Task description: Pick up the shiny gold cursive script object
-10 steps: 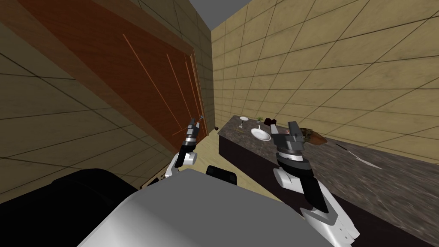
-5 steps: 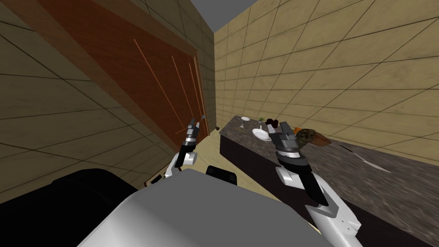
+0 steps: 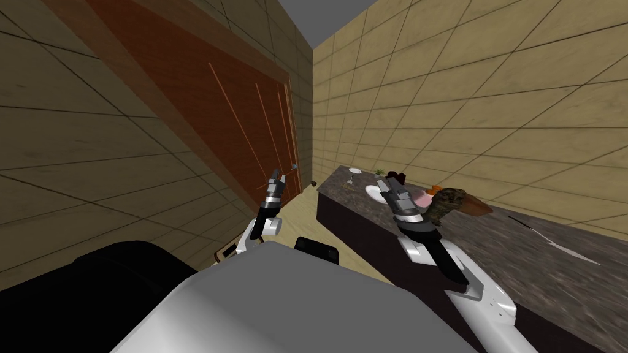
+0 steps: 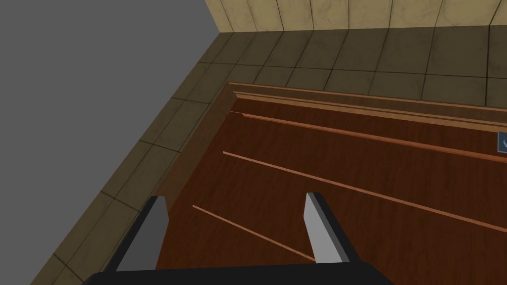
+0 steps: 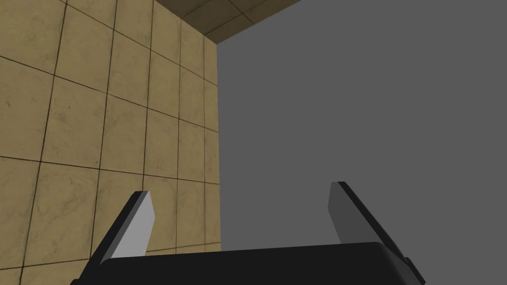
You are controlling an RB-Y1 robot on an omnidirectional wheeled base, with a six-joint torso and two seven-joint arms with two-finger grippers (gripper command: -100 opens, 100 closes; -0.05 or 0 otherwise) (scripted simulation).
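A dark speckled counter runs along the tiled wall on the right. On it lies a mottled brown and green object with a shiny look; I cannot tell its shape. My right gripper hangs above the counter's near edge, just left of that object, fingers open and empty, pointing up at the wall. My left gripper is raised beside the reddish wooden door, open with nothing between its fingers.
On the counter's far end sit a white basin, a small white dish and a dark red object. A thin, pale, blade-like thing lies further right. A black bulk stands at my left.
My right arm has barely moved, and the gripper still sits left of the mottled object. The head view has drifted slightly. The left arm is unchanged.
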